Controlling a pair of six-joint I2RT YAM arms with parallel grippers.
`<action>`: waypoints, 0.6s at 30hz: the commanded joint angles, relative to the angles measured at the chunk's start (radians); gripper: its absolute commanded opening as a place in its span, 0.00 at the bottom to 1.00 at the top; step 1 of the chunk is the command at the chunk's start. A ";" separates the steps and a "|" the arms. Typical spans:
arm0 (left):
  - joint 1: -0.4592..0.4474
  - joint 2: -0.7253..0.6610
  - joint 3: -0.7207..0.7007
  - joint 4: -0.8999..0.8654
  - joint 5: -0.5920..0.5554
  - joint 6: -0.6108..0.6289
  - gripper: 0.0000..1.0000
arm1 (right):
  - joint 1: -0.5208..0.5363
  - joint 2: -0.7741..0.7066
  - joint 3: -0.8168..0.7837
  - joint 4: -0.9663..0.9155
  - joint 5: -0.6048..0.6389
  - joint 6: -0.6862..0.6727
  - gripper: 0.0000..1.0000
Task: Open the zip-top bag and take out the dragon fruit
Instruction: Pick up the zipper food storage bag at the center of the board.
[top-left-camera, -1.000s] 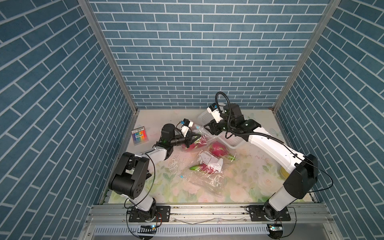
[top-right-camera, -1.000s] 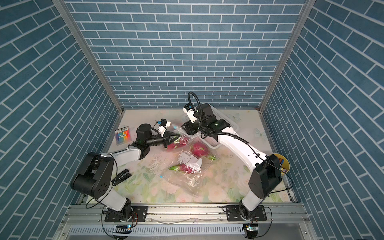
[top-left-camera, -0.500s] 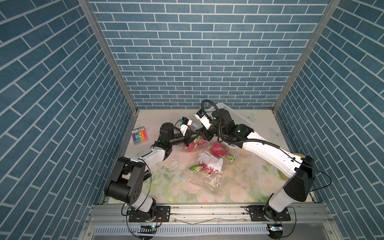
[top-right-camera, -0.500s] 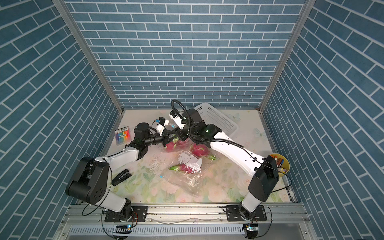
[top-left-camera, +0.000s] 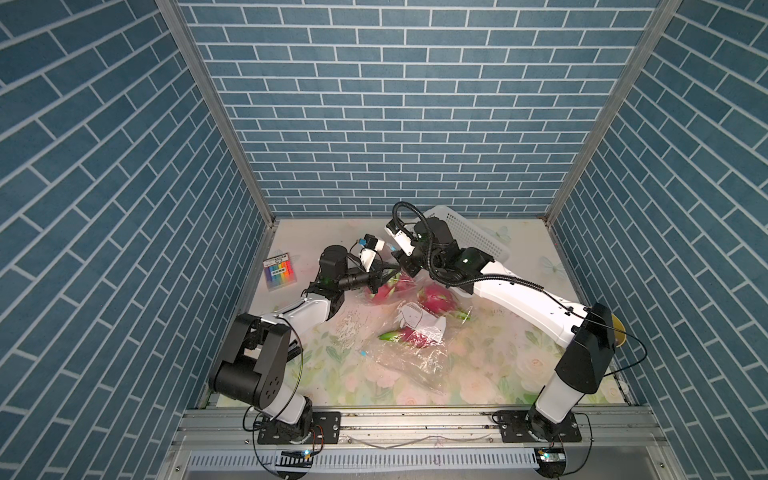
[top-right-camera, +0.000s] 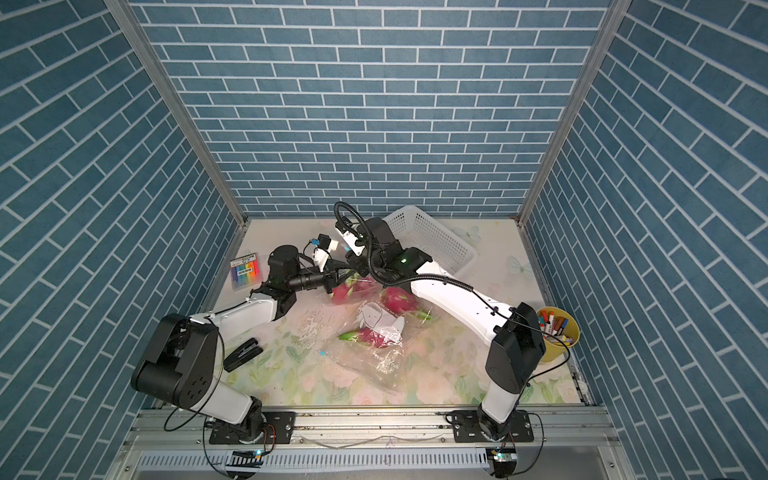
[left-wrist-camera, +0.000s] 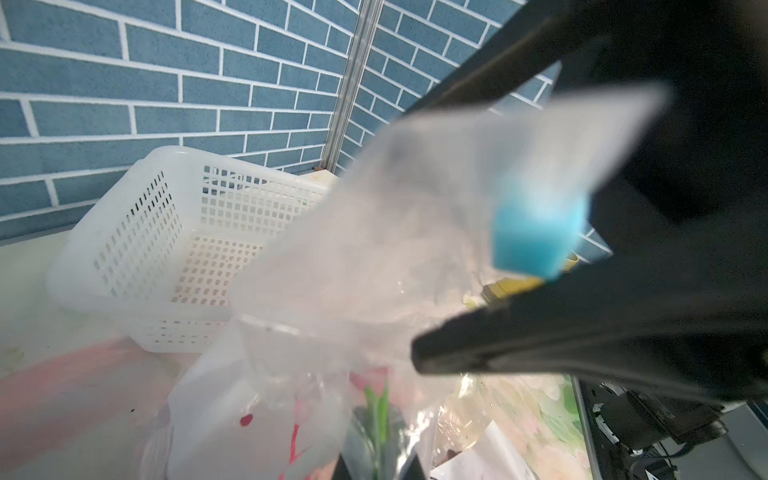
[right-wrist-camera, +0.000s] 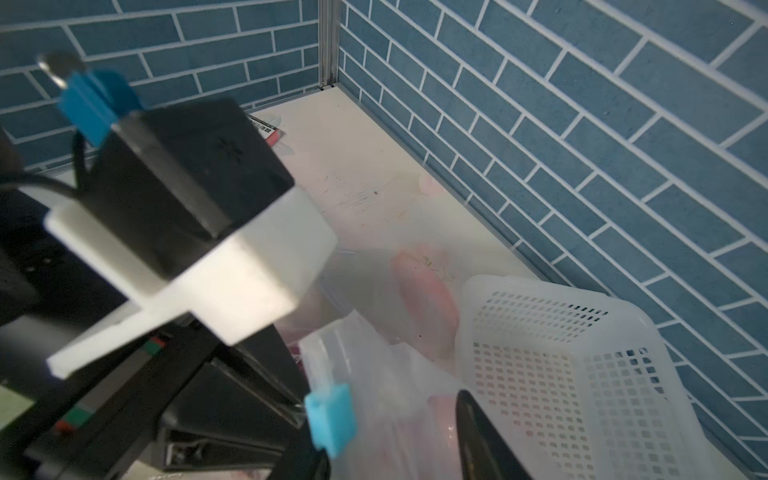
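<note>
Zip-top bag (top-left-camera: 409, 361) pinched, dragon fruit (top-left-camera: 436, 296) inside — mid-table.
L gripper (top-left-camera: 391, 272) clamped on bag top by blue slider (left-wrist-camera: 536, 237); R gripper (right-wrist-camera: 390, 453) mostly cut off, blurred — I can't tell its grip.

No legible text anywhere. Colour-stripe card (top-left-camera: 279, 272) carried small print along top edge, too small to read. Paper sheet (top-left-camera: 415, 319) showed cartoon figure, no words.

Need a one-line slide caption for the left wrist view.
Clear zip-top bag with its blue slider close to the lens, dragon fruit showing through the plastic, white perforated basket behind.
</note>
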 joint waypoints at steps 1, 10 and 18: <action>-0.005 -0.002 0.025 0.002 0.033 0.000 0.02 | -0.001 0.007 0.041 0.035 0.019 -0.061 0.40; -0.004 -0.001 0.025 -0.003 0.033 0.006 0.02 | 0.000 0.027 0.085 -0.009 -0.075 -0.039 0.24; -0.004 -0.008 0.023 -0.018 0.021 0.020 0.02 | -0.006 0.032 0.078 -0.021 -0.100 -0.007 0.11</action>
